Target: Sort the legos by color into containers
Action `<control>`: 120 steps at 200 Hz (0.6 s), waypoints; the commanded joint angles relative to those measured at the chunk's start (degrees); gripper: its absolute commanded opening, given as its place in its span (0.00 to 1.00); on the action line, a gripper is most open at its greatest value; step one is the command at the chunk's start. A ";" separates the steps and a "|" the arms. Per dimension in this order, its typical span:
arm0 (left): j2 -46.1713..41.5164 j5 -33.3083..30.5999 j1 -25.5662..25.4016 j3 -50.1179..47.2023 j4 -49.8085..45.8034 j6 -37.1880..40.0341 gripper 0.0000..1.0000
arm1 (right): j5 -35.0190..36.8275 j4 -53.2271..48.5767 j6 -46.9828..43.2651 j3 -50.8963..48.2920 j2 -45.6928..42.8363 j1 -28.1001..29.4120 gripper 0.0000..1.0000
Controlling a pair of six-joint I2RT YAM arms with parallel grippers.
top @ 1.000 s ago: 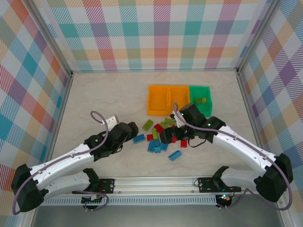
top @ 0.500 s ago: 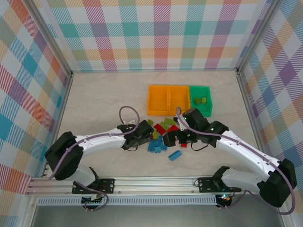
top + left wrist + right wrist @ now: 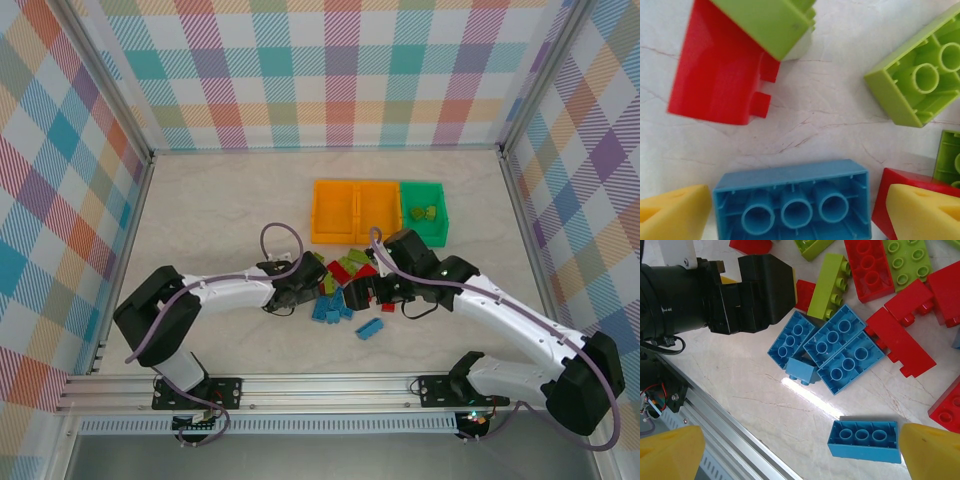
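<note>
Blue lego inside left end effector

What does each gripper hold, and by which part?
Nothing is held. Both are open: the left gripper straddles one blue lego, the right gripper hangs over another blue lego.

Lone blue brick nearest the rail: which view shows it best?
Right wrist: the lone blue brick is close, whole, underside up, three tubes visible. Top external shows the brick as a small blue block apart from the pile.
</note>
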 commanded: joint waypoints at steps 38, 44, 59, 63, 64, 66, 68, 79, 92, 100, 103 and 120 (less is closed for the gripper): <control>-0.56 0.64 1.74 -2.83 -0.42 -0.20 0.68 | 0.23 0.34 1.10 0.69 -0.33 0.14 1.00; -1.33 0.85 1.67 -3.07 -0.45 -0.21 0.66 | 0.10 0.47 1.19 0.78 -0.33 0.14 1.00; -3.67 1.49 1.75 -3.76 -0.80 -0.06 0.62 | -0.29 1.04 1.43 0.96 -0.33 0.14 1.00; -4.44 1.61 1.63 -3.82 -0.86 0.09 0.61 | -0.38 1.28 1.49 0.99 -0.33 0.14 1.00; -4.54 1.63 1.60 -3.87 -0.88 0.11 0.60 | -0.38 1.30 1.53 0.99 -0.33 0.14 1.00; -5.03 1.71 1.69 -3.91 -0.96 0.18 0.59 | -0.39 1.33 1.55 1.04 -0.33 0.14 1.00; -5.53 1.74 1.74 -3.96 -0.98 0.28 0.59 | -0.39 1.45 1.63 1.09 -0.33 0.14 1.00; -8.33 2.38 1.65 -4.04 -0.95 1.24 0.56 | -0.14 1.91 1.99 1.24 -0.63 0.14 1.00; -12.08 3.15 1.62 -3.79 -0.18 2.92 0.54 | 0.54 2.79 2.40 1.18 -1.50 0.14 1.00; -14.31 3.34 1.68 -3.49 0.69 3.86 0.51 | 1.49 3.43 2.68 0.97 -2.40 0.14 1.00; -15.05 3.35 1.68 -3.30 1.15 4.46 0.51 | 1.99 3.55 2.81 0.84 -2.73 0.14 1.00; -17.52 2.07 1.73 -0.60 3.35 7.77 0.49 | 4.89 5.18 3.52 -0.14 -5.56 0.14 1.00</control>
